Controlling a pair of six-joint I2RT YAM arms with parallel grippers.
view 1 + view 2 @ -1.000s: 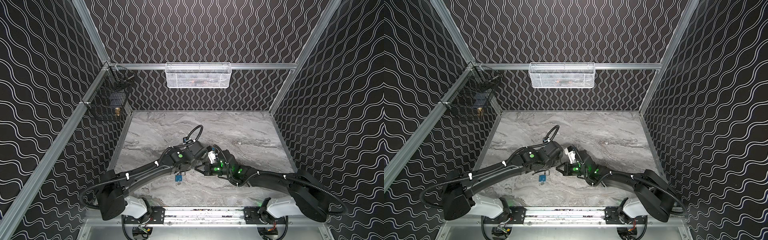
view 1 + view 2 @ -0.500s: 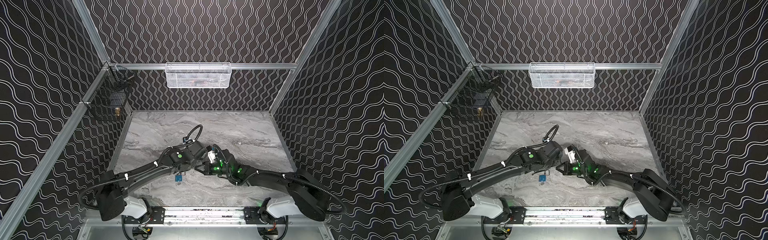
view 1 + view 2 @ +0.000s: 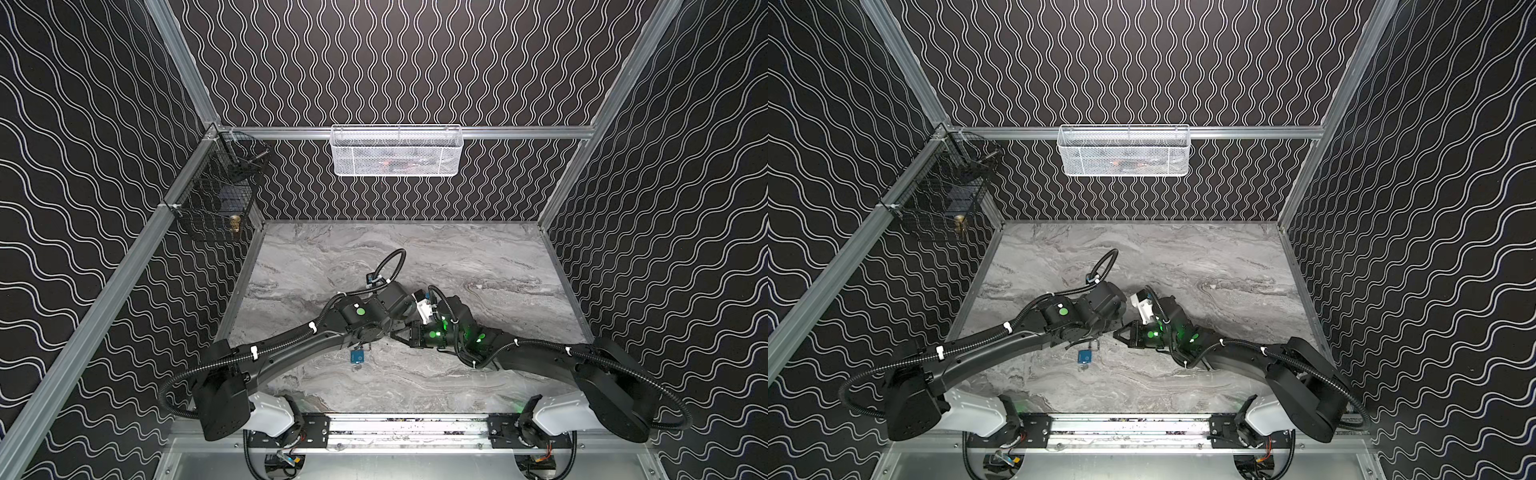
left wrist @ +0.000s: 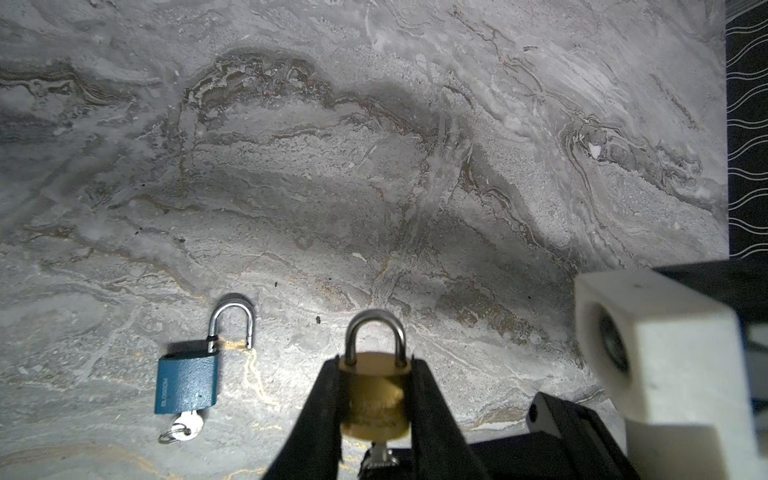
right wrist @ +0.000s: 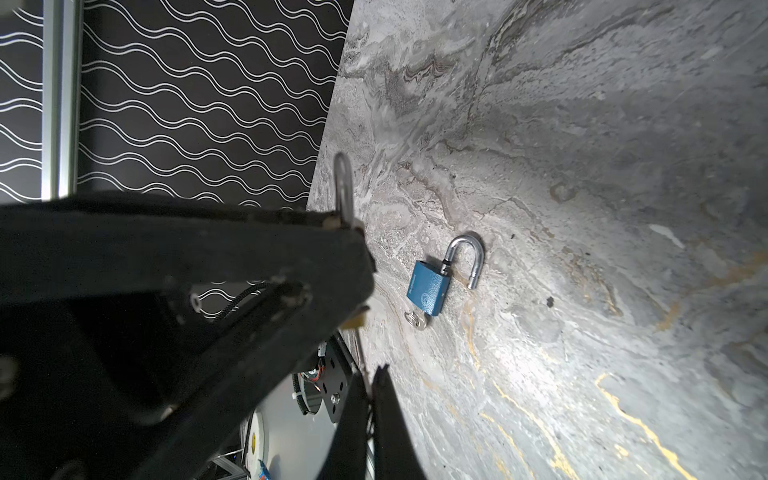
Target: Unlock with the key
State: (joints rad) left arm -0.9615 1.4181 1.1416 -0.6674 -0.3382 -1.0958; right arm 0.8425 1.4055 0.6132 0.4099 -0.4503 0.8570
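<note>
Closest to me, my left claw (image 4: 375, 368) is closed partway across the flat body of a small brass padlock (image 4: 374, 399). One finger presses each side, and the lock appears lifted off the marble table (image 4: 415, 166).

The lock's long axis runs straight out from this claw. The keyway end is nearest my wrist and the closed shackle points away. A silver key (image 4: 379, 455) juts from the keyway end, in line with that axis.

My right claw (image 5: 371, 386) comes in at that same end. Its fingers are pinched fully together, with the tips just beside the lock's base. Whether they grip the key's head I cannot tell. It is the nearer claw to the key, so I judge the turn is its job: a twist about the lock's long axis while the left holds firm.

Farther out, a blue padlock (image 4: 187, 384) lies flat on the table. Its shackle is sprung open and a ringed key (image 4: 185, 428) sits in its base.
</note>
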